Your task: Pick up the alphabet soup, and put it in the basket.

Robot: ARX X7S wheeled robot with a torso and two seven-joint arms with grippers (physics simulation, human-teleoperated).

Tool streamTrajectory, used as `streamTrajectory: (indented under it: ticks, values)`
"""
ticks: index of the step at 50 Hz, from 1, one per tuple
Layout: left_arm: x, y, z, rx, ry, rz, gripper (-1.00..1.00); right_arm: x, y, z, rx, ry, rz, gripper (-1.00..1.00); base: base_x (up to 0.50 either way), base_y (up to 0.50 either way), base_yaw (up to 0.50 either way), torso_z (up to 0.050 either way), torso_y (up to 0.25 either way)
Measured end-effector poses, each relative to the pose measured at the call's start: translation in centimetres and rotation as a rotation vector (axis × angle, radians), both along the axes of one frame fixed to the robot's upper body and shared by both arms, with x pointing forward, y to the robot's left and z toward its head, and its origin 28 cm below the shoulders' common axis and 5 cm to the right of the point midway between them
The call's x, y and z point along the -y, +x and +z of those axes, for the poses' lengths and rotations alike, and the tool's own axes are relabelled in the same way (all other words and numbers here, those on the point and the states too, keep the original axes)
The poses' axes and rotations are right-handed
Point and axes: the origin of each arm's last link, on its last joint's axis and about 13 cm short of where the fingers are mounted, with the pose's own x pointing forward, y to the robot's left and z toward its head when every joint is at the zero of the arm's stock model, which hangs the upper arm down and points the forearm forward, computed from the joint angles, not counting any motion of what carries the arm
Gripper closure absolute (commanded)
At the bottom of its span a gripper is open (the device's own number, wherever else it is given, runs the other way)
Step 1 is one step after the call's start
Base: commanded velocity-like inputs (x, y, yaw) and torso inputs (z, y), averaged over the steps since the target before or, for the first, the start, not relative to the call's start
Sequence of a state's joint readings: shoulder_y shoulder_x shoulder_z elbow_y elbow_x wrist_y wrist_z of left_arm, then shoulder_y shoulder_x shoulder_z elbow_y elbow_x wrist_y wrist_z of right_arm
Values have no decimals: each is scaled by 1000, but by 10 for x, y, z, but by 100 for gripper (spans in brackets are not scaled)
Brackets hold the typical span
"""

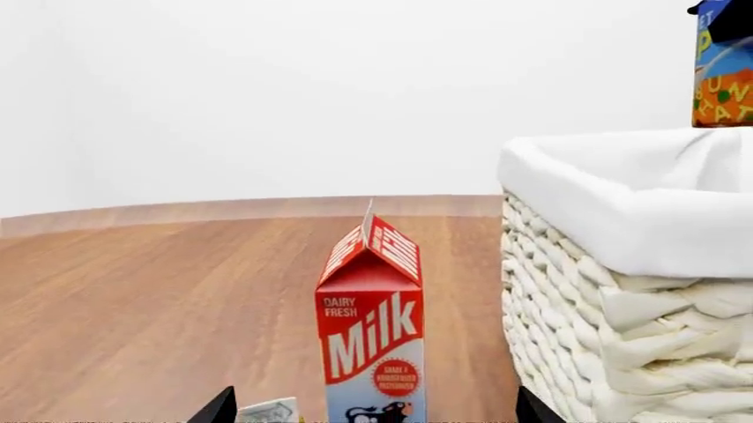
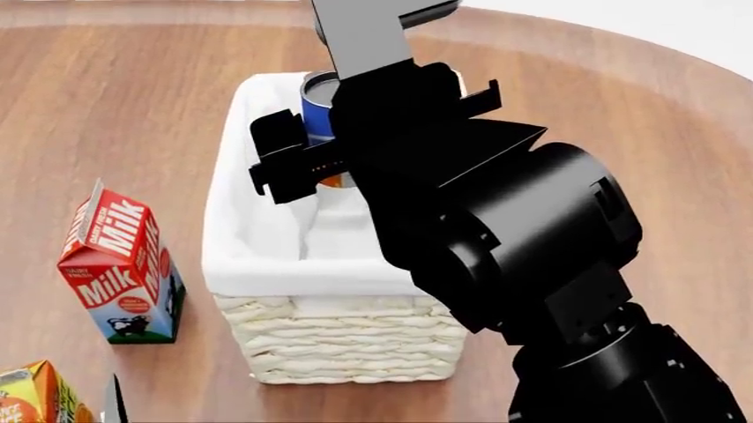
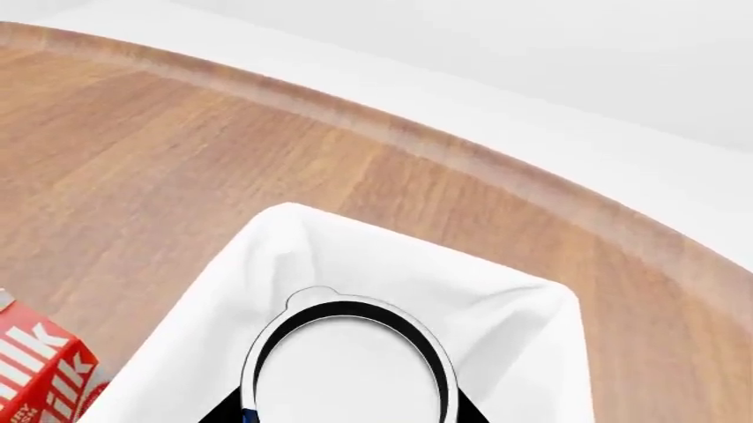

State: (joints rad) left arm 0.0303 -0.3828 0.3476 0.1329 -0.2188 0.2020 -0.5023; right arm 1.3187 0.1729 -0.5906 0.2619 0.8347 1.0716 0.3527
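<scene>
The alphabet soup (image 2: 317,107), a blue-labelled can with a pale top, hangs upright in my right gripper (image 2: 339,128) above the inside of the basket (image 2: 341,344). The basket is cream wicker with a white liner. In the right wrist view the can's pale top (image 3: 347,370) fills the space between the dark fingers (image 3: 224,412), with the liner (image 3: 518,308) below it. The left wrist view shows the can (image 1: 721,84) above the basket rim (image 1: 623,194). My left gripper (image 1: 374,414) is open and empty, low by the milk carton.
A red and blue milk carton (image 2: 118,269) stands left of the basket and shows close ahead in the left wrist view (image 1: 370,335). An orange carton (image 2: 35,397) sits at the near left. The round wooden table's edge (image 3: 495,167) curves behind the basket.
</scene>
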Motion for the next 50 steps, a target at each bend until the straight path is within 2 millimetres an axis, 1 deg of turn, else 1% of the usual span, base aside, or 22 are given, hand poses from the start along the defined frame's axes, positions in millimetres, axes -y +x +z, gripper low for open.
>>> streamTrajectory:
  ticks: [20,35,50]
  values:
    - [0,1,0,8,11,2,-100,-1,0,0,6,-6,0,100,0,0,0,0,-35]
    - [0,0,1,13,14,1,-100,-5,0,5,26,-6,-11,100,-1,0,0,0,-52]
    - [1,-2,0,18,-4,-29,-100,-7,1,5,36,-4,-14,100,0,0,0,0,0]
